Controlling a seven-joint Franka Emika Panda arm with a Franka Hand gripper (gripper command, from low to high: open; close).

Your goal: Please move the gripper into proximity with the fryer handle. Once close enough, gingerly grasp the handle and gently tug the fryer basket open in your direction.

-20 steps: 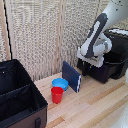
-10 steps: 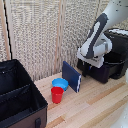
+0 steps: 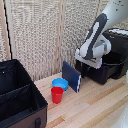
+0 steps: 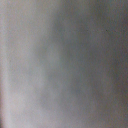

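Note:
The black fryer (image 3: pixel 116 50) stands at the exterior view's right. Its fryer basket (image 3: pixel 100 71) sticks out of the body toward the exterior view's left. The white arm bends down in front of it, and my gripper (image 3: pixel 84 66) sits against the basket's front face, where the fryer handle is. The fingers and the handle merge into the dark front, so the handle itself is hidden; the gripper appears shut on it. The wrist view is a uniform grey blur and shows nothing I can name.
A dark blue panel (image 3: pixel 72 76) stands upright just beside the basket's front. A blue bowl (image 3: pixel 60 82) and a red cup (image 3: pixel 57 94) sit on the wooden table (image 3: pixel 95 107). A large soft black case (image 3: pixel 17 100) with dividers fills the exterior view's left.

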